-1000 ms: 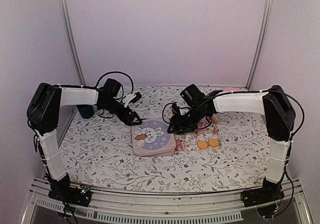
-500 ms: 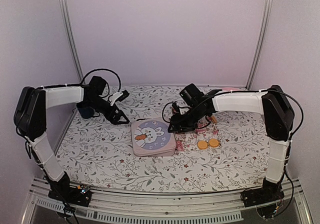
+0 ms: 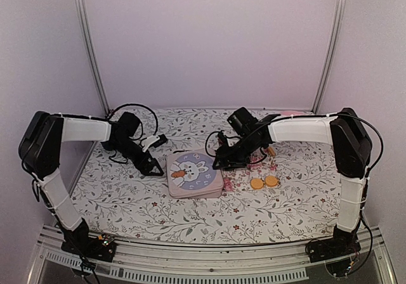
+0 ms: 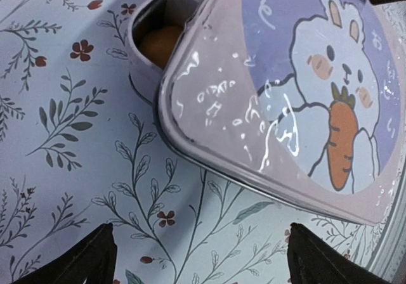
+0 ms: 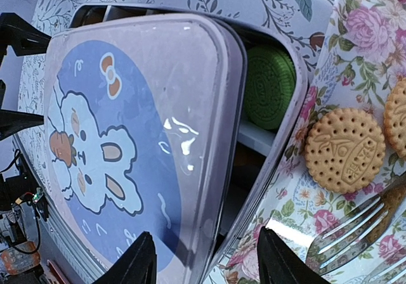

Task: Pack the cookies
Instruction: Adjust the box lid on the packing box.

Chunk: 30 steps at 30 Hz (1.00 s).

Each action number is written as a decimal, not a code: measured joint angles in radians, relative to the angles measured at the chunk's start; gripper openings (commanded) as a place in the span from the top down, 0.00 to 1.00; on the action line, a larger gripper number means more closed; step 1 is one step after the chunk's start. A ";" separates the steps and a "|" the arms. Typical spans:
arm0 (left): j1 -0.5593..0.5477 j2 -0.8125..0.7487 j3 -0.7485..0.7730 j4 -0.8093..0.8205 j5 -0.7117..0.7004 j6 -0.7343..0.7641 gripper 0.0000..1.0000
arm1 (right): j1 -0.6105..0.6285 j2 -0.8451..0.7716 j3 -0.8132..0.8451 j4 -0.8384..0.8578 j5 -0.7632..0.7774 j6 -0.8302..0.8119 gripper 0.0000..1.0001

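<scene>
Since a second ago: left arm swung outward, then lowered. left gripper (image 3: 154, 168) now just beside left edge of lilac rabbit-print lid (image 3: 193, 172), jaws wide, released. right gripper (image 3: 221, 161) unmoved at lid's right edge; grasp cannot tell. Round tan cookies (image 3: 264, 182) flat on table, pair lined left-right, no long axis. Green cookie (image 5: 269, 87) inside grey-lilac tin (image 5: 288, 129).

Pale lilac walls (image 3: 209, 43), floral tablecloth (image 3: 127, 201)

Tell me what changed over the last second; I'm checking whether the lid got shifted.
The left hand backed leftward from the bunny lid's far-left corner, then came nearer, beside its left edge, open and empty. The right hand, lid and two loose cookies stayed put.
</scene>
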 measured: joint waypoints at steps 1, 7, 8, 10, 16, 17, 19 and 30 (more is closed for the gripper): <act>-0.010 0.008 0.000 0.011 -0.008 -0.006 0.07 | 0.000 0.000 0.000 0.000 -0.001 0.000 0.45; -0.035 0.087 0.023 0.043 -0.047 -0.058 0.08 | 0.000 0.000 0.000 0.000 -0.004 0.004 0.46; -0.035 0.095 0.033 0.043 -0.051 -0.067 0.08 | 0.000 0.000 0.000 0.000 -0.004 0.004 0.46; -0.036 0.105 0.060 0.043 -0.062 -0.077 0.09 | 0.000 0.000 0.000 0.000 -0.005 0.006 0.46; -0.042 0.114 0.153 0.046 -0.074 -0.095 0.09 | 0.000 0.001 0.000 0.001 -0.008 0.012 0.46; -0.042 0.118 0.164 0.046 -0.076 -0.095 0.09 | 0.000 0.001 0.000 0.002 -0.008 0.012 0.46; -0.044 0.130 0.191 0.044 -0.080 -0.098 0.09 | 0.000 0.001 0.000 0.003 -0.008 0.012 0.47; -0.031 0.159 0.240 0.005 -0.084 -0.107 0.06 | 0.000 0.021 0.000 0.008 -0.006 0.013 0.47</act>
